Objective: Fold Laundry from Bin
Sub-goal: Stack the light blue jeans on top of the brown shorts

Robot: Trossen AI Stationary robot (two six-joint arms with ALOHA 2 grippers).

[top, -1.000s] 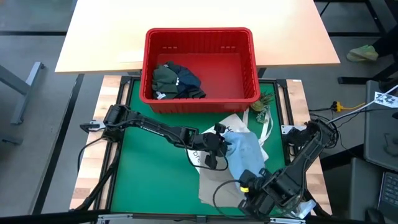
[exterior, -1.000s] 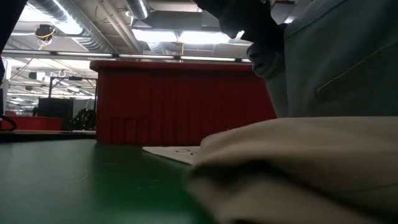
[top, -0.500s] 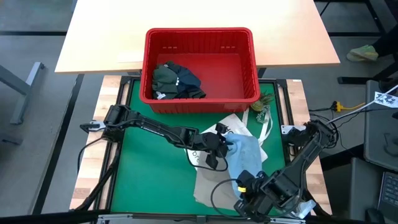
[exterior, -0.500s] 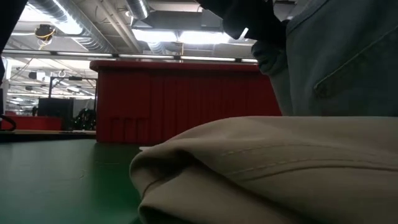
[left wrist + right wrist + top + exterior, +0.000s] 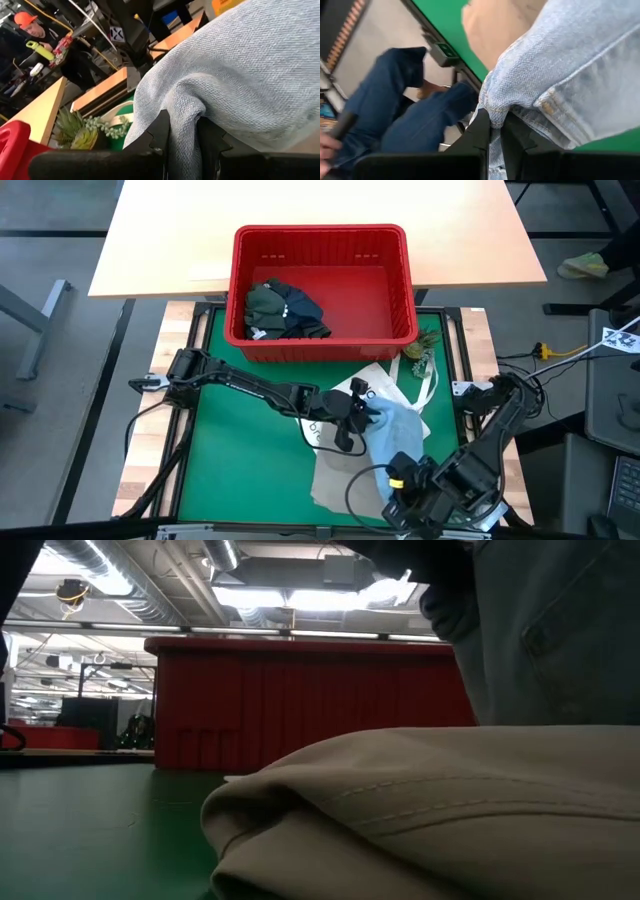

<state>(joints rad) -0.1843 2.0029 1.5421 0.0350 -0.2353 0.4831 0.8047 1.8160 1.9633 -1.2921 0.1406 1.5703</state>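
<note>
From table height a beige garment [image 5: 440, 810] fills the near foreground. The right pincer [image 5: 492, 127] is clenched on a seamed edge of the light blue denim [image 5: 395, 430], above the green surface [image 5: 250, 460] near its front edge; a person in blue trousers [image 5: 405, 115] sits beyond it. Farther in, the left pincer [image 5: 182, 132] grips another fold of that denim (its cloth bunched between the fingers). Past both pincers stands the red bin [image 5: 322, 240], holding dark garments [image 5: 283, 310] in one corner.
</note>
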